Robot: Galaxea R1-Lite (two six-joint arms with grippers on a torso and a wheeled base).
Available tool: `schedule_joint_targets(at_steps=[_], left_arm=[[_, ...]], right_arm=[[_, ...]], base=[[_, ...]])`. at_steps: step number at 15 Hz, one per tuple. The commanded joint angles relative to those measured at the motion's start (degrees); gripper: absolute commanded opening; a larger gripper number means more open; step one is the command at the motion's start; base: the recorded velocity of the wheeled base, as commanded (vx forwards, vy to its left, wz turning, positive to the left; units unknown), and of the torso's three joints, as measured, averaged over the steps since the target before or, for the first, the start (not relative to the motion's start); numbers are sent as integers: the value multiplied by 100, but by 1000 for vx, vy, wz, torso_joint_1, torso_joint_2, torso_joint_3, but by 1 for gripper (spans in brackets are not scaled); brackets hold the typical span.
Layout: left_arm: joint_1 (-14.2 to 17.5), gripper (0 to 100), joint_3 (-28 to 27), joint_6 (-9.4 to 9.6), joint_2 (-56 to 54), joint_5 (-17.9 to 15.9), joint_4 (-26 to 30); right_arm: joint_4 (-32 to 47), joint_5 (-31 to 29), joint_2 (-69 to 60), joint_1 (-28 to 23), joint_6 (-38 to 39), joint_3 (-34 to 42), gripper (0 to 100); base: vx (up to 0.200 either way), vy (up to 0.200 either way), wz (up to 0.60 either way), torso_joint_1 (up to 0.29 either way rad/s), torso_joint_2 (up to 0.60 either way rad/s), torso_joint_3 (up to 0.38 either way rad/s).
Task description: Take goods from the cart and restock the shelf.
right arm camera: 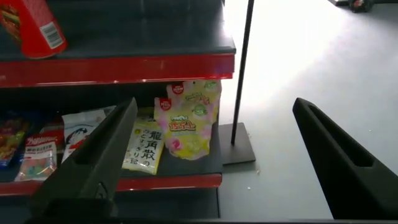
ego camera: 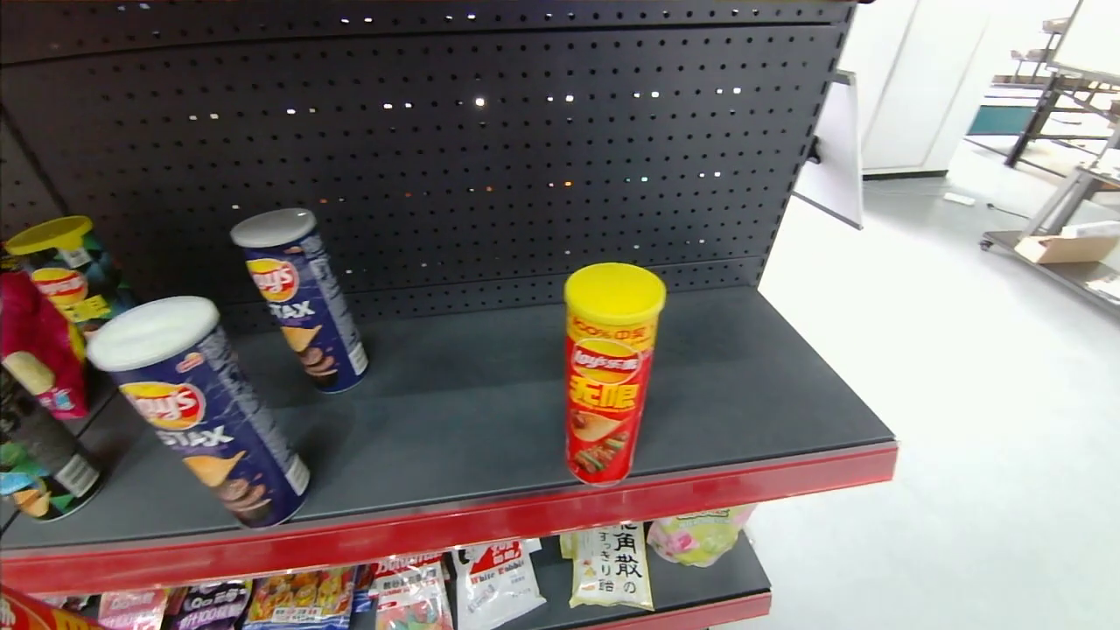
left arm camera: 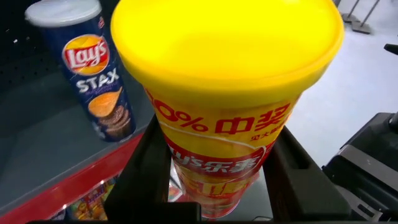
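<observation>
My left gripper (left arm camera: 217, 183) is shut on a red chip can with a yellow lid (left arm camera: 227, 56), its black fingers (left arm camera: 146, 168) on either side of the can's body. This can is held upright just off the shelf's red front edge (left arm camera: 68, 183). On the dark shelf (ego camera: 490, 394) a matching red can (ego camera: 610, 376) stands near the front edge, and two blue cans (ego camera: 302, 297) (ego camera: 201, 411) stand to its left. My right gripper (right arm camera: 214, 106) is open and empty, lower down, facing the shelf below; the red can's base (right arm camera: 34, 25) shows above it.
More cans and a pink bag (ego camera: 35, 350) crowd the shelf's left end. Snack bags (ego camera: 612, 564) (right arm camera: 186, 121) lie on the lower shelf. A pegboard back panel (ego camera: 437, 149) closes the shelf behind. Open white floor (ego camera: 962, 394) lies to the right, with a thin sign stand (right arm camera: 239, 93).
</observation>
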Motion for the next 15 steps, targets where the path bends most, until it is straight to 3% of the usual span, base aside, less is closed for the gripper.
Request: schedule_joint_targets(at_steps=[1,8,15], left_arm=[[3,0,3,2,17,8,1],[12,0,-41,2,298,211,-51],[12,0,-76,2,1177,466,-587]], right_arm=[[-2,2,7,4,10,0,100],[-2,11,7,4,-7,0,100],[-2,-7,7,-5,19,0,100]], base=[[0,0,-600,17,7,2],[0,0,-86,1,0,0],[0,0,0,0,0,0]])
